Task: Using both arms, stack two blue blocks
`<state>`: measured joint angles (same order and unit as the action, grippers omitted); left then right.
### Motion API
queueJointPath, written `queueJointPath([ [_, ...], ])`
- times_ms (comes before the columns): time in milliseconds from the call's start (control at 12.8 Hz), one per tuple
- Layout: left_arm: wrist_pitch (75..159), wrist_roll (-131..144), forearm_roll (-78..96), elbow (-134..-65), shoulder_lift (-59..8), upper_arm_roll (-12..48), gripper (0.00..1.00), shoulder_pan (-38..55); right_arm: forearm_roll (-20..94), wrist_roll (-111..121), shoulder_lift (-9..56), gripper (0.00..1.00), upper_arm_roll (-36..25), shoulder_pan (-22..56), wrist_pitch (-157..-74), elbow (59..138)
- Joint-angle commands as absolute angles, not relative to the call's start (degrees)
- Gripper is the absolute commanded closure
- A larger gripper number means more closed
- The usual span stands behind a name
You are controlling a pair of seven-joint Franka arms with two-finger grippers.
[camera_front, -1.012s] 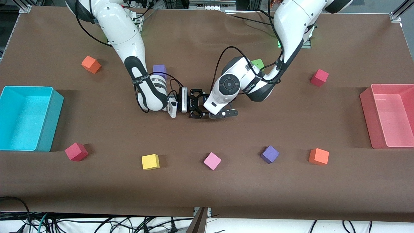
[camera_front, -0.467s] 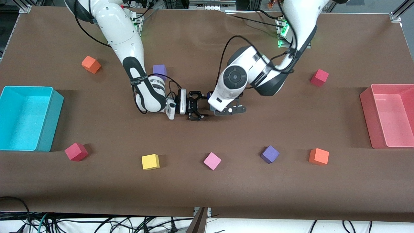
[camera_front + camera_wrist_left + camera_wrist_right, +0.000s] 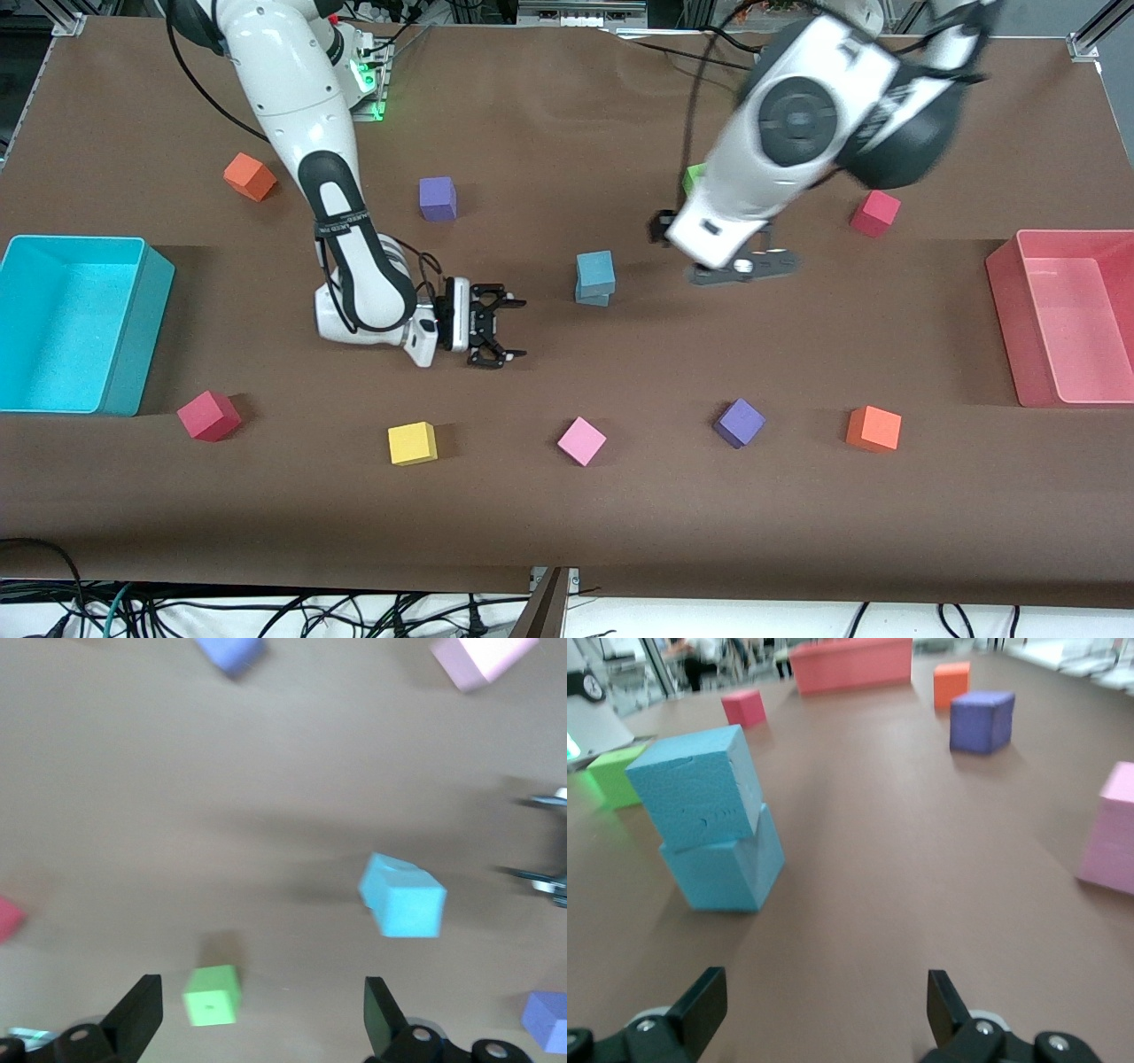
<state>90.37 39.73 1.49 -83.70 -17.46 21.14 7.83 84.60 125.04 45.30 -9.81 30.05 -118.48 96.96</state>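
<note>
Front view, your inventory: two blue blocks (image 3: 594, 277) stacked mid-table, unheld; cyan bin (image 3: 133, 328) and pink bin (image 3: 1005, 301) at the table's ends; left gripper (image 3: 740, 263) and right gripper (image 3: 507, 332) open.

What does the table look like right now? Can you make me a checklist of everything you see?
Surface: brown table cover, a few soft creases.
Job's things: two blue blocks stacked mid-table, upper block twisted a little on lower block; nothing touches them.
Clutter: loose cubes all around: two orange, two red, two purple, one yellow, one pink, one green; cyan bin at the right arm's end, pink bin at the left arm's end.
Grippers: right gripper open, low over bare table beside the stack; left gripper open, raised over the table near the green cube.
Cables: black cables along both arms; more below the table edge.
Surroundings: metal frame at the table corners.
</note>
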Motion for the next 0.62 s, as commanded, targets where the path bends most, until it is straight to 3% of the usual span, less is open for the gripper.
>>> queueJointPath([
  [0, 88.15, 32.63, 2.38, -83.14, -16.79, 21.36, 0.00, -0.59, 71.25, 111.49, 40.62, 0.00, -13.34, 30.32, -117.43, 95.89],
  [311, 89.55, 22.54, -1.48, -83.06, -17.49, 20.13, 0.00, -11.22, 52.42, 88.66, 39.11, 0.00, -25.02, 30.23, -104.53, 86.86],
  [545, 92.90, 18.12, -2.46, -83.14, -17.67, 20.04, 0.00, -16.85, 43.11, 67.48, 39.37, 0.00, -31.36, 30.15, -99.68, 79.13],
])
